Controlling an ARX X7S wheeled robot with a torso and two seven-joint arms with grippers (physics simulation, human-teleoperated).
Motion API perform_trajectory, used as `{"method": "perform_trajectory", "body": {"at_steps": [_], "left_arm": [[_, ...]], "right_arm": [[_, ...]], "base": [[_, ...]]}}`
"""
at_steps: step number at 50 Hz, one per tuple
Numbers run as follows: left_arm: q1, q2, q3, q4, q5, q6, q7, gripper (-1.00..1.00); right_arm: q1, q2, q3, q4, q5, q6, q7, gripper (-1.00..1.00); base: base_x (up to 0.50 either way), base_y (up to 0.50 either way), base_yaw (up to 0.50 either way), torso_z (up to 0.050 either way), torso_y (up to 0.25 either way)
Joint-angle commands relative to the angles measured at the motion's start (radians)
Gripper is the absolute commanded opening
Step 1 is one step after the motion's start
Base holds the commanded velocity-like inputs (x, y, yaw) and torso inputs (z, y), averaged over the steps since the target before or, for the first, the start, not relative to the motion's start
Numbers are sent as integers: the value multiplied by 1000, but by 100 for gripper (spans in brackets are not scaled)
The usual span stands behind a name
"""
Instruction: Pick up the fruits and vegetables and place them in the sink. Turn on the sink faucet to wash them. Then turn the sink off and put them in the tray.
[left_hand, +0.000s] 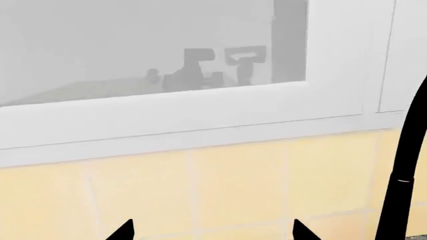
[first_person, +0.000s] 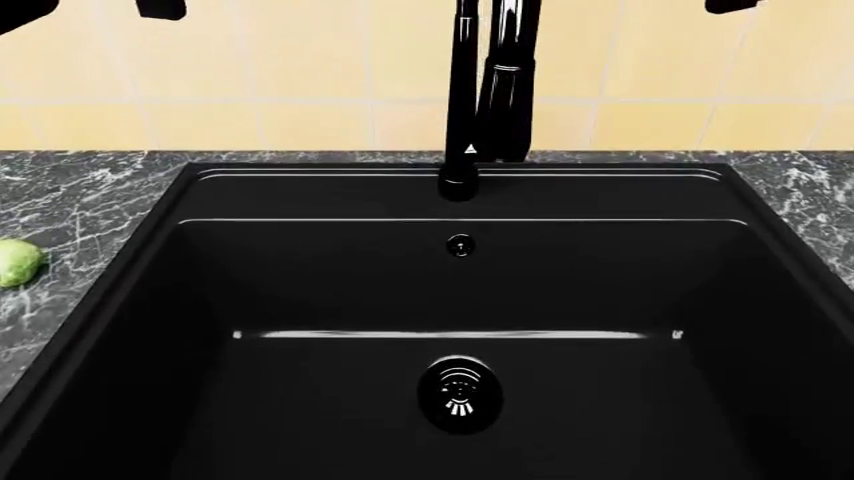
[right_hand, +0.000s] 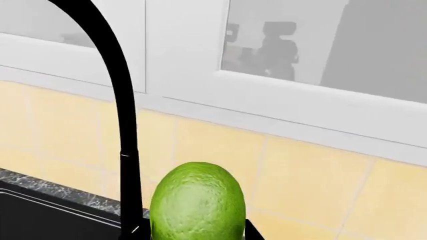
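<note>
Dark grey marble tabletop (first_person: 94, 200) with the black sink (first_person: 200, 200) sunk into it, pale leafy sprout (first_person: 16, 262) sitting just left.

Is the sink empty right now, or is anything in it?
Empty: the sink shows only its bare drain.

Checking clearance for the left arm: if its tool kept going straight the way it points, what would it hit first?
Probably the yellow tile wall beneath the window; nothing shows between the fingertips and it. The faucet stands off to one side.
</note>
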Motion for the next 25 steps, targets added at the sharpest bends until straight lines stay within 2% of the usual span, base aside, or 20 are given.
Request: {"method": "perform_trajectory", "body": {"at_steps": [1, 4, 9, 13, 15, 16, 17, 20, 25], "left_arm": [[-38, 24, -30, -48, -18, -141, -101, 100], [-56, 41, -67, -94, -57, -208, -237, 100], [-101, -1, -18, -261, -410, -207, -645, 100], [-102, 0, -44, -344, -585, -202, -898, 100], [-198, -75, 171, -479, -371, -82, -598, 100], [-226, -87, 246, -539, -300, -31, -448, 100], [-241, -91, 291, -586, -257, 2, -368, 100], [-238, -96, 337, -660, -206, 52, -301, 100], [-195, -108, 325, -699, -205, 77, -305, 100]], "right_arm": [[-2, -3, 5, -6, 26, 0, 13, -100], [-6, 0, 7, -9, 33, -4, 15, -100], [-13, 7, 11, -12, 42, -12, 15, -100], [-22, 18, 18, -17, 53, -15, 20, -100], [-23, 23, 19, -17, 57, -15, 22, -100], [-22, 26, 19, -18, 59, -14, 23, -100], [-22, 27, 19, -19, 61, -13, 25, -100], [-23, 31, 19, -21, 66, -11, 30, -100], [-26, 25, 13, -21, 69, -16, 36, -100]], "base": [[0, 0, 0, 0, 0], [0, 0, 0, 0, 0], [0, 0, 0, 0, 0], [0, 0, 0, 0, 0], [0, 0, 0, 0, 0], [0, 0, 0, 0, 0], [0, 0, 0, 0, 0], [0, 0, 0, 0, 0], [0, 0, 0, 0, 0]]}}
